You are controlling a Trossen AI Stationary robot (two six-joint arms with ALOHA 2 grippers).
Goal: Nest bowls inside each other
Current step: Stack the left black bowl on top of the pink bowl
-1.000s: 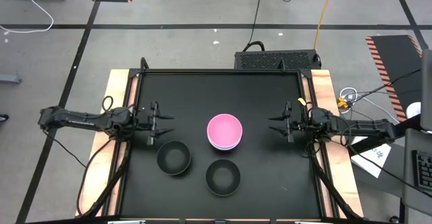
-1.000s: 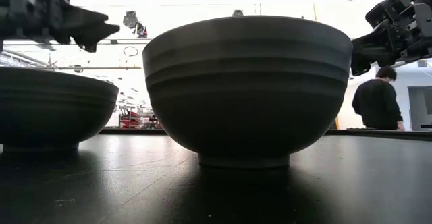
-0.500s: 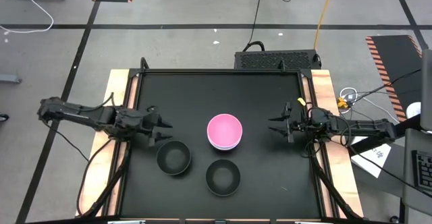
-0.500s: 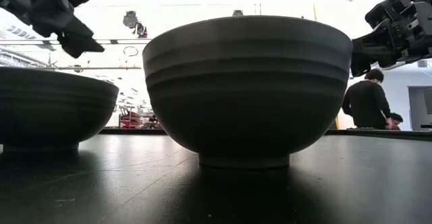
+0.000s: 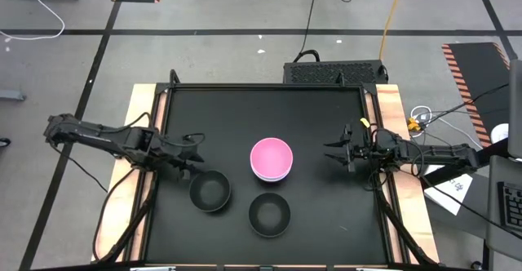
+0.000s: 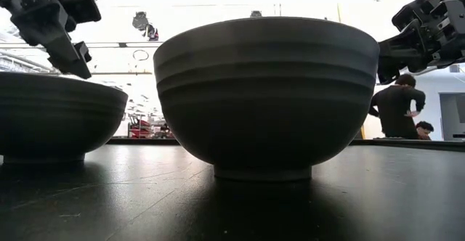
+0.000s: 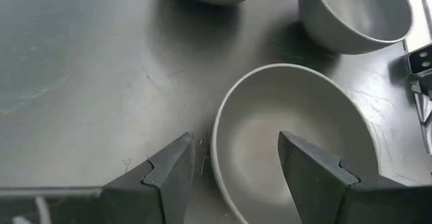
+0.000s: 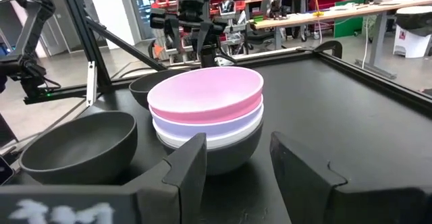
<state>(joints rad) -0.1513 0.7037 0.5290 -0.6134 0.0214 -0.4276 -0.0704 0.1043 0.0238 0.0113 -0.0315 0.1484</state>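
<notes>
Left of centre in the high view, the released left gripper (image 5: pixel 193 166) seemingly straddles a black bowl's (image 5: pixel 210 192) rim; the right gripper (image 5: pixel 333 153), at centre right, is also released.

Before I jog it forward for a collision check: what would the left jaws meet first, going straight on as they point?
Most likely the rim of the black bowl: the left gripper, open, straddles its near edge. Height above it is unclear.

In my low view the near bowl (image 6: pixel 266 96) hid the stack; the left bowl (image 6: pixel 58 117) and both my grippers were cut off by the edges.
</notes>
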